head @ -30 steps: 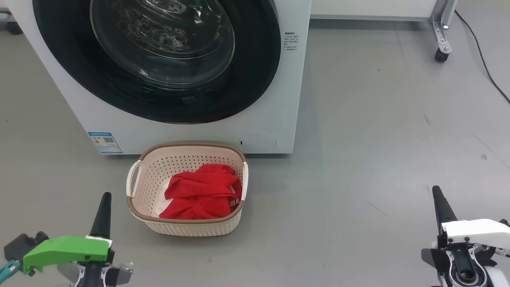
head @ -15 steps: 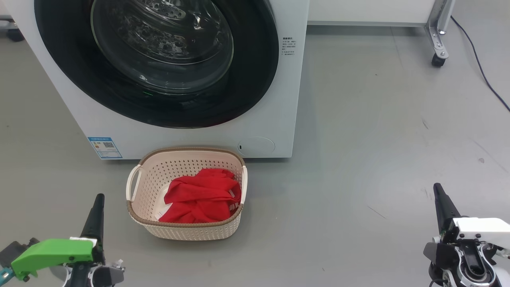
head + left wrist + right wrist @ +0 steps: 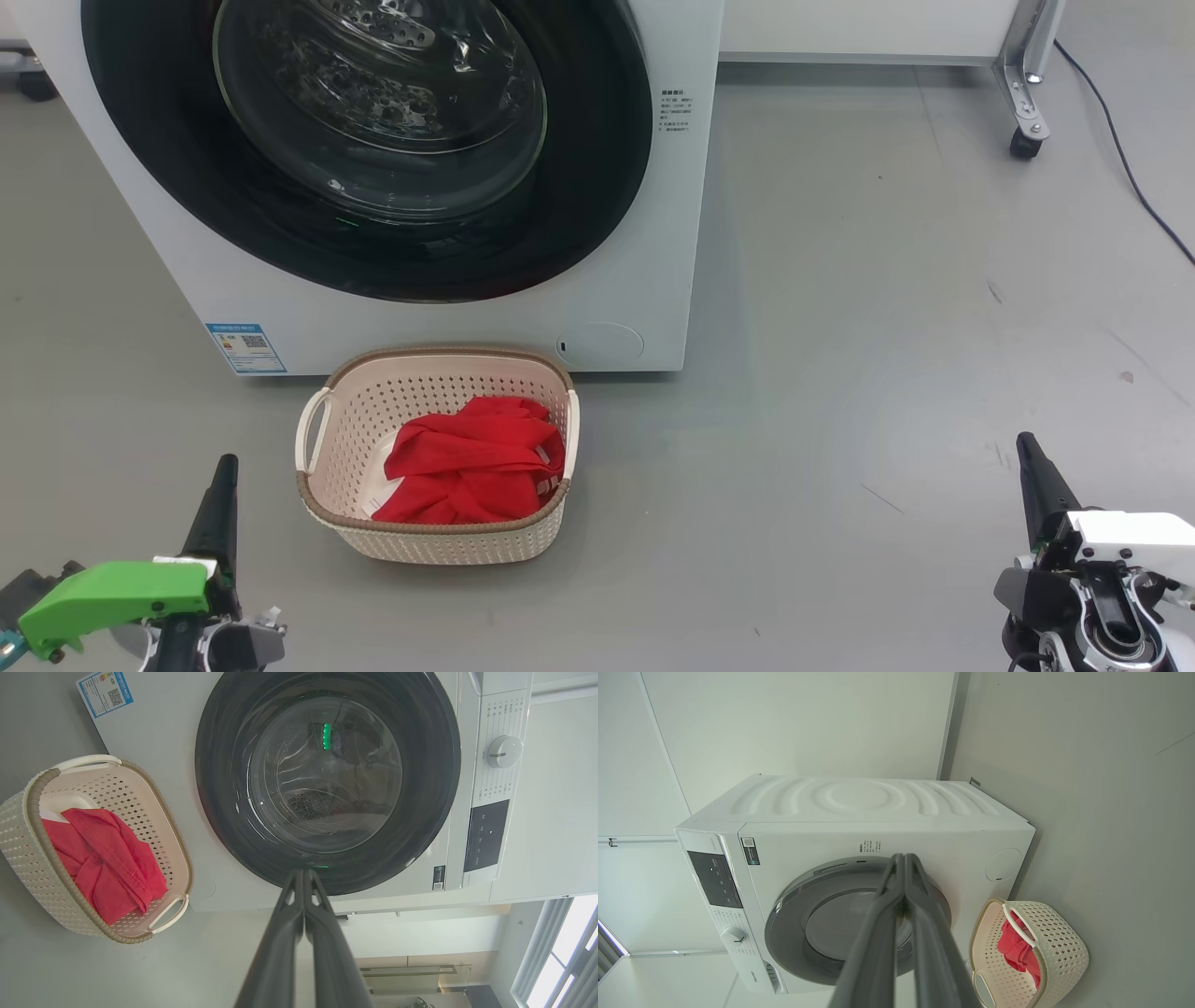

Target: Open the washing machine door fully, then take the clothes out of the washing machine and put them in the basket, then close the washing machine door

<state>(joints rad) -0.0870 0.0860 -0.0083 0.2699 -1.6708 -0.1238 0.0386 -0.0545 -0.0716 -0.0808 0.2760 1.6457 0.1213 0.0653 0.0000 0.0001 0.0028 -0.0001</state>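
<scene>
Door (image 3: 607, 187) sits shut ahead of my left claw (image 3: 225, 467); clothes (image 3: 467, 457) lie in the basket (image 3: 448, 353) just right of it. Since a second ago the view drifted and both claws shifted and turned slightly. Left claw and right claw (image 3: 1025, 443) stay pinched together, empty. I judge the task finished.

Environment: test laboratory (laundry station). Indicators: bare grey floor (image 3: 887, 280), castered metal frame (image 3: 1025, 84) at far right, free-standing washing machine (image 3: 448, 322), white walls (image 3: 808, 718).

Bright, even light, sharp focus; glare streaks on the washing machine door (image 3: 373, 121); faint shadow beside the basket (image 3: 439, 546); wrist views bow at edges.
</scene>
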